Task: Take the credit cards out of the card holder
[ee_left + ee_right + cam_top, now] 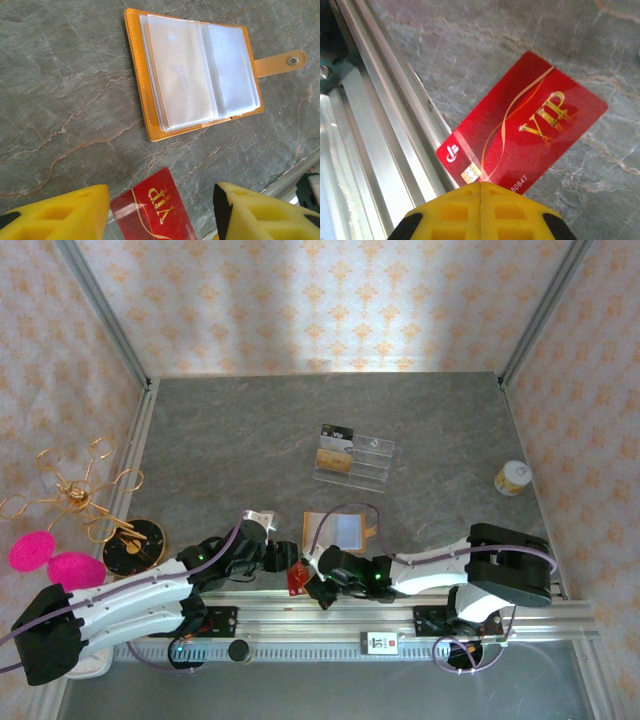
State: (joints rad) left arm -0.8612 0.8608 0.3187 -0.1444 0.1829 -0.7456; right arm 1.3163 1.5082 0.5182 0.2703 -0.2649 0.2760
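The orange-tan card holder (141,80) lies open on the grey table, its clear sleeves (185,75) facing up and its closing tab (287,61) pointing right; from above the card holder (338,530) sits just beyond both grippers. A red credit card (525,125) with gold "VIP" lettering is pinched at its near edge by my right gripper (481,184), which is shut on it beside the front rail. My left gripper (161,202) stands open, its yellow fingers either side of the same red card (152,212) without touching it. From above, the red card (296,578) shows between the left gripper (277,558) and the right gripper (318,582).
A clear acrylic stand (355,456) holding a few cards stands mid-table. A white jar (512,478) sits at the right edge. At the left are a gold wire stand (75,495), a black disc (133,545) and pink objects (50,560). The aluminium rail (385,130) runs along the front.
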